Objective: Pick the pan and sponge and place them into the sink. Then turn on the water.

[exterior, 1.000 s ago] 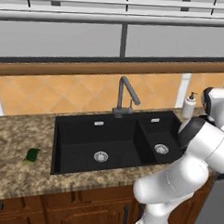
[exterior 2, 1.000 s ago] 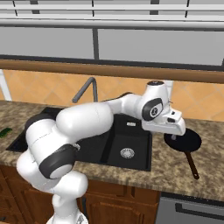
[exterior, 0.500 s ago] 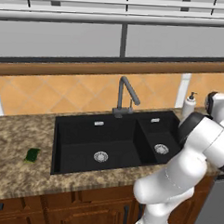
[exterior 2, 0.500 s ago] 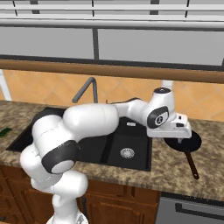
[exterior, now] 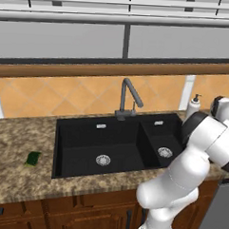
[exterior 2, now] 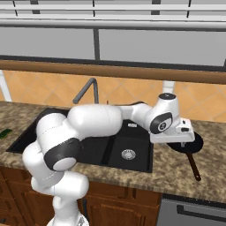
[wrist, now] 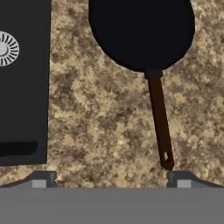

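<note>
Two risks: pincer hovers wide open above the worktop beside the sink, pan ahead, untouched. Handle lies off-centre near one finger; descending straight could clip it and spin the pan.

Granite counter with pan, sponge

Arm hides part of the pan
</note>
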